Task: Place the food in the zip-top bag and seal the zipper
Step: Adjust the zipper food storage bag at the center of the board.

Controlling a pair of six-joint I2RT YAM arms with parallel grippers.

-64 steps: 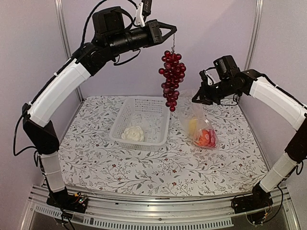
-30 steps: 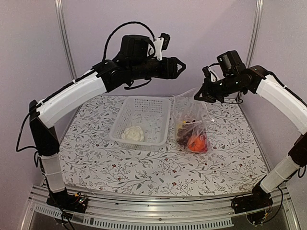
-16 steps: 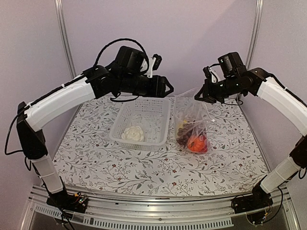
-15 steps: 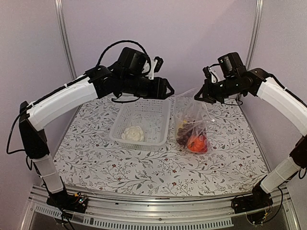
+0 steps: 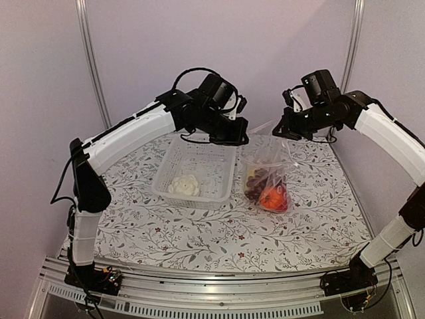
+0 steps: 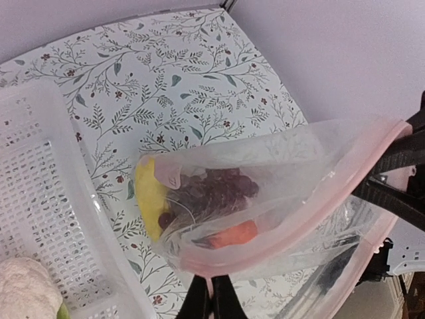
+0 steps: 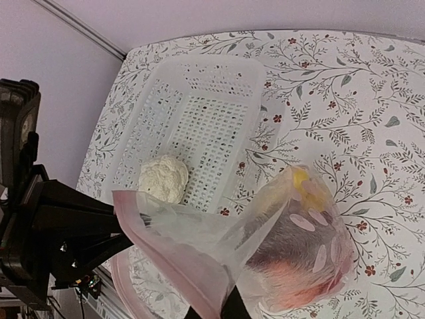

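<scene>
The clear zip-top bag stands on the table, its mouth held open. Its pinkish zipper strip runs along the rim and also shows in the right wrist view. Inside lie the purple grapes, an orange-red piece and a yellow piece. My right gripper is shut on the right rim of the bag. My left gripper is at the left rim, its fingers shut together on the bag's edge. The white cauliflower lies in the basket.
The white perforated basket stands just left of the bag, under my left arm, and shows in both wrist views. The flower-print cloth covers the table. Metal posts stand at the back corners.
My left gripper let the grape bunch go into the bag, then came down and right to the bag's left rim and shut. My right gripper kept hold of the bag.
</scene>
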